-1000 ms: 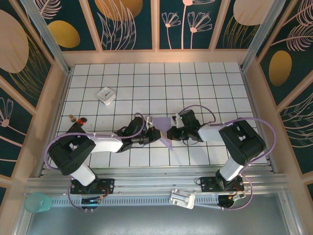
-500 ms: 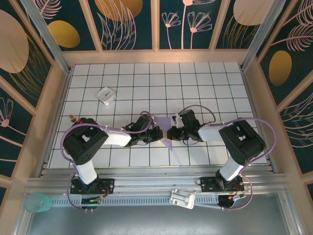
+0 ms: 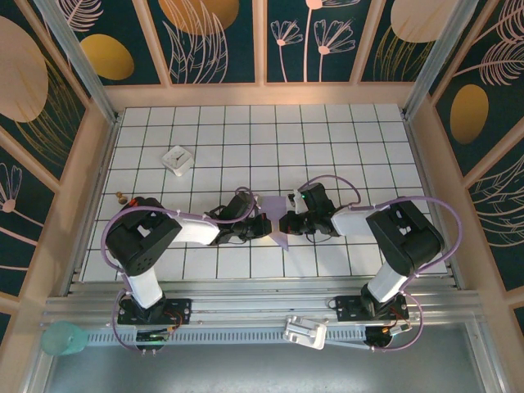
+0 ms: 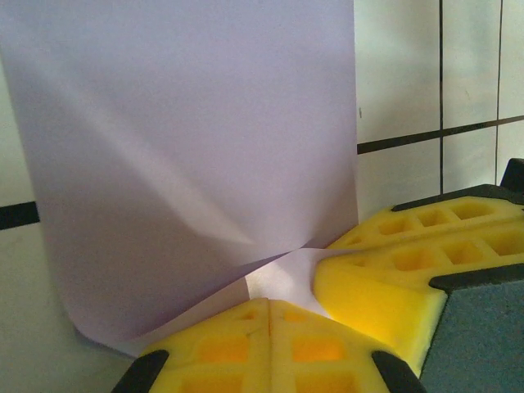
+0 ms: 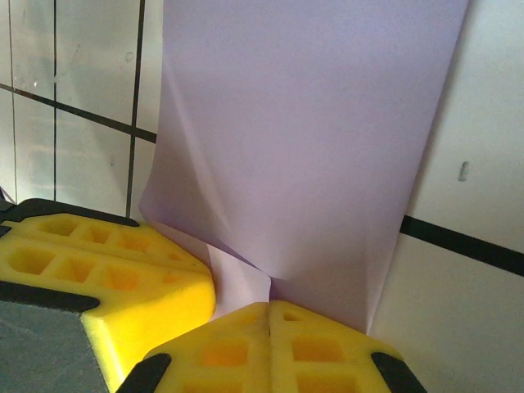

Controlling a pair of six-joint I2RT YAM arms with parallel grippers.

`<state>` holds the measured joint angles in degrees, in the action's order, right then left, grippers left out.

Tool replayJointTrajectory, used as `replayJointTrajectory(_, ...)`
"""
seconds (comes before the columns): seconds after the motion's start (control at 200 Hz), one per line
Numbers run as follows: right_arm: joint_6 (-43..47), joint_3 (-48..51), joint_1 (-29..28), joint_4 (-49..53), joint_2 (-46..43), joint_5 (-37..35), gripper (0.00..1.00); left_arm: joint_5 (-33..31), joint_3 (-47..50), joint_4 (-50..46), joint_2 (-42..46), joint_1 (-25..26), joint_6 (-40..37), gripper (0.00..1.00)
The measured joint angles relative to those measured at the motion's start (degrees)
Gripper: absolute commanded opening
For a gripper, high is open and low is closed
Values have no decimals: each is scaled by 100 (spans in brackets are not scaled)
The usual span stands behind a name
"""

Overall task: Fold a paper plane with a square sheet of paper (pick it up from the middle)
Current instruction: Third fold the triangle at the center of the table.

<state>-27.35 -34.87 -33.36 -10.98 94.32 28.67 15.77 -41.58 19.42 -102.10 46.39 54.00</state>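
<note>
The square sheet of paper is lavender and sits bent between my two grippers at the middle of the tiled table. In the left wrist view the paper rises in front of my left gripper. The jaws are shut, and the paper's creases run down to the tips. The right gripper's yellow fingers almost touch mine. In the right wrist view the paper puckers into my shut right gripper, with the left gripper's fingers close by. From above, the left gripper and right gripper meet tip to tip.
A small white block with a dark mark lies on the tiles at the back left. Two tiny objects rest near the left wall. Wooden walls enclose the table. A teal cup and a white part sit by the front rail.
One second ago the left gripper was slightly higher. The left arm has since swung its elbow inward and pushed its gripper down and slightly right towards the paper. The right arm and the paper have barely moved.
</note>
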Motion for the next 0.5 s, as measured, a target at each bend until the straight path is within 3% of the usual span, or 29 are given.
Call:
replayJointTrajectory(0.255,0,0,0,0,0,4,0,-94,-63,-219,188,-24,-66,4)
replayJointTrajectory(0.5,2,-2,0,0,0,7,0,-173,-142,-372,170,-140,-214,0)
